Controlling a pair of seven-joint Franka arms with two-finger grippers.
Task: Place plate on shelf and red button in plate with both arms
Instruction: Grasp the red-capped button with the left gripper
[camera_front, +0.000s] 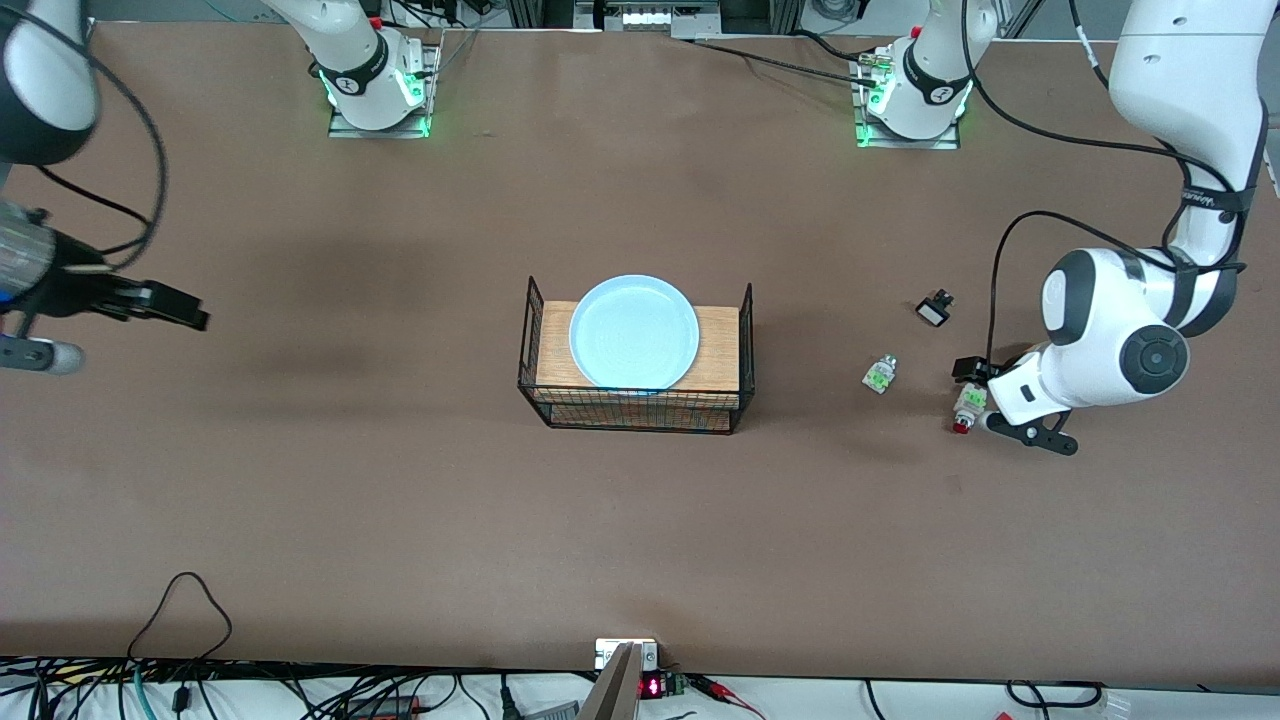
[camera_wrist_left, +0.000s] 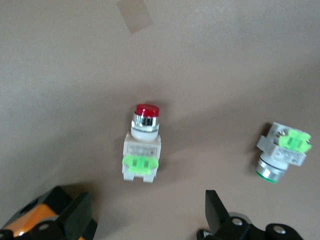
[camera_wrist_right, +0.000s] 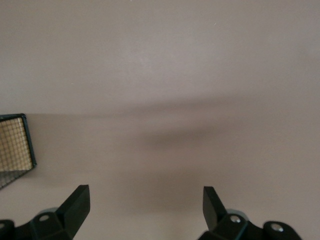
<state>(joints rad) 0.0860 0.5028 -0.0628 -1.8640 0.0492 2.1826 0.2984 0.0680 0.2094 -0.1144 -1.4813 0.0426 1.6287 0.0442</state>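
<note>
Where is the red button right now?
The red button lies on the table toward the left arm's end, under the open left end effector, nearer the front camera than the green-capped switch.

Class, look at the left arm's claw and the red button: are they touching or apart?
Apart. The left wrist view shows bare table between the red button and both fingers of the open left claw, which hangs above it.

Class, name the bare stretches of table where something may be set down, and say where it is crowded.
Bare: between the wire basket and the right gripper, and from the basket toward the camera. Crowded: beside the left gripper, with the red button, green switch, black part.
</note>
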